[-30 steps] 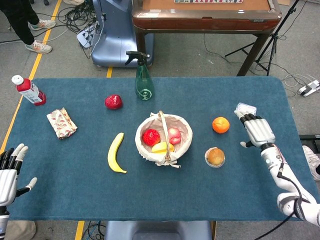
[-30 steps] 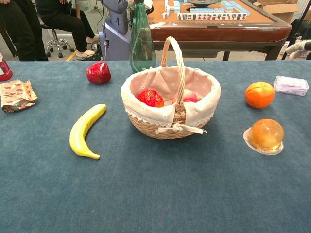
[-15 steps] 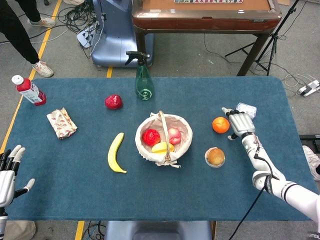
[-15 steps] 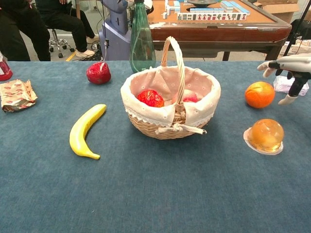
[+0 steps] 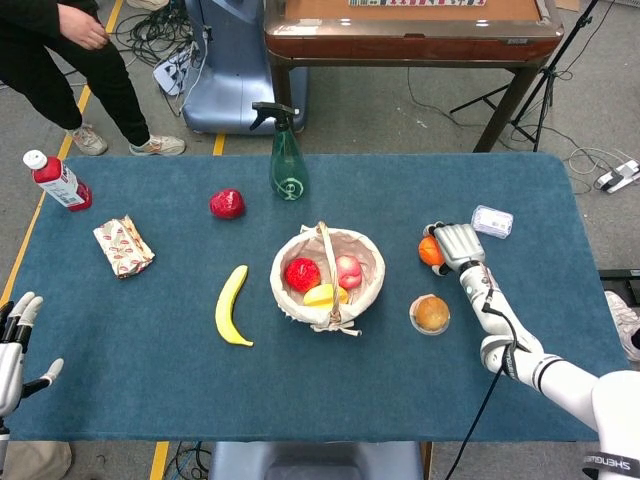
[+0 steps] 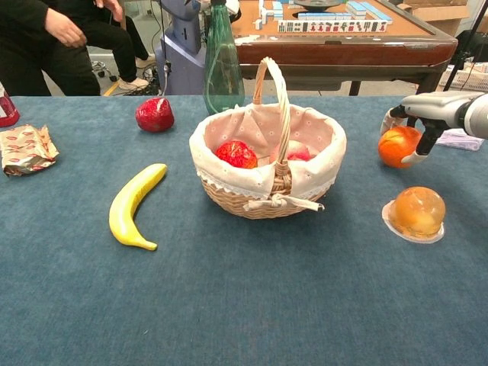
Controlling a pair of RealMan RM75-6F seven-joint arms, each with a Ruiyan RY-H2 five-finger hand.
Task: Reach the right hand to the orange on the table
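Note:
The orange (image 5: 429,251) (image 6: 396,147) lies on the blue table right of the basket. My right hand (image 5: 456,243) (image 6: 428,111) is cupped over its top and right side. In the chest view the fingers (image 6: 394,116) curve down over the top and the thumb (image 6: 418,156) touches its right flank. The orange rests on the cloth, not lifted. My left hand (image 5: 12,343) sits at the table's near left corner, fingers spread and holding nothing.
A wicker basket (image 5: 372,266) (image 6: 320,179) with fruit stands mid-table. A domed jelly cup (image 5: 431,313) (image 6: 415,213) lies just in front of the orange and a clear packet (image 5: 493,220) behind it. Further left lie a banana (image 5: 232,305), a red fruit (image 5: 227,203) and a green spray bottle (image 5: 287,160).
My right hand has swung left from beside the clear packet onto the orange, which shifted slightly left. A person has stepped closer at the far left.

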